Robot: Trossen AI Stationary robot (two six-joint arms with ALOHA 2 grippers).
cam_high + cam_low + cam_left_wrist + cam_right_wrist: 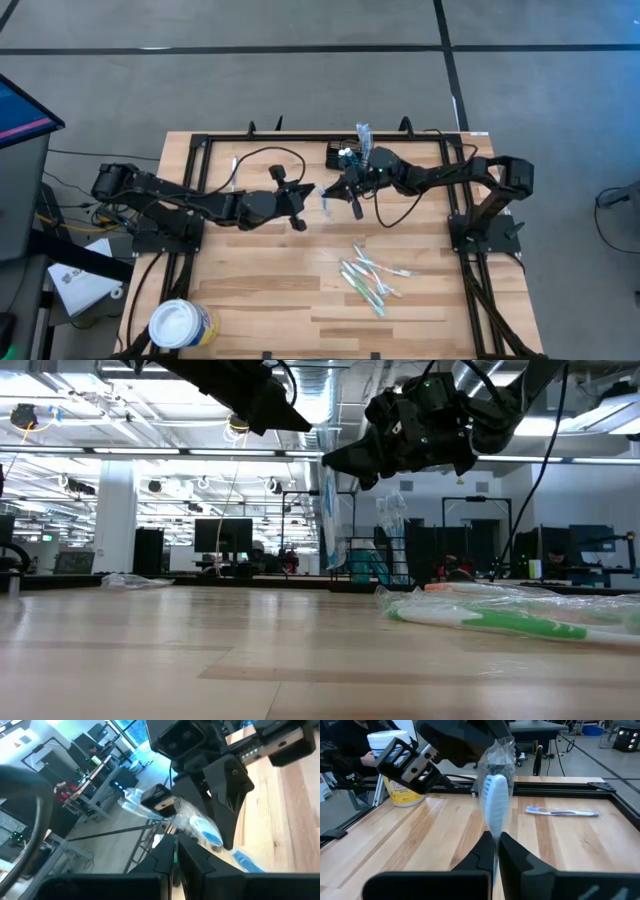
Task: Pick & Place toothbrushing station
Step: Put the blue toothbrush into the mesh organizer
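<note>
- High view: right hand (340, 192) above the counter (260, 290) middle, clamped on a wrapped toothbrush (495, 805).
- Left hand (303, 205) just beside it; grip unclear.
- Caddy (345, 156) at the far edge.

Two robot arms; one wrapped toothbrush (495, 802) held up at frame center; one loose toothbrush (561, 811); one pile of wrapped toothbrushes (371, 279), uncountable; one white tub (181, 325) lower left.

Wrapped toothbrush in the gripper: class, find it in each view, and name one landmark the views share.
High view: toothbrush near the table's centre.
Low view: hanging, upper middle.
Left wrist view: centre, handle lower right.
Right wrist view: upright, centre.
Landmark: the right gripper pinching it.
</note>
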